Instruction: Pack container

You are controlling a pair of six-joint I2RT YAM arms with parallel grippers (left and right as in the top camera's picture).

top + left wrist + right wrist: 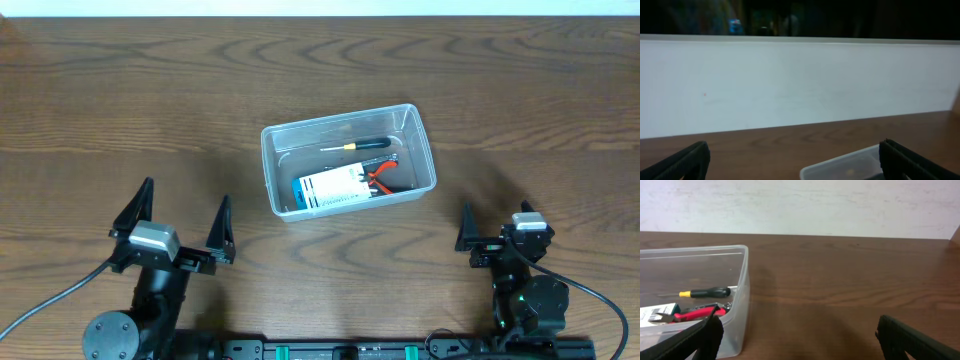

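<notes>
The clear plastic container (340,116) sits mid-table, slightly skewed. Inside it lie a black-handled screwdriver (360,146), red-handled pliers (381,176) and a white and blue packet (332,187). My left gripper (186,197) hovers near the front left, open and empty, well clear of the tub. At the front right, my right gripper (495,225) is also open and empty. The left wrist view catches only a corner of the container (840,165) between the open fingers. The right wrist view shows the container wall (740,295), screwdriver (707,292) and pliers (695,313) to the left of the gripper (800,325).
The wooden table (520,90) spreads around the tub on all sides. A white wall (800,85) runs along the far edge of the table. Cables trail from both grippers.
</notes>
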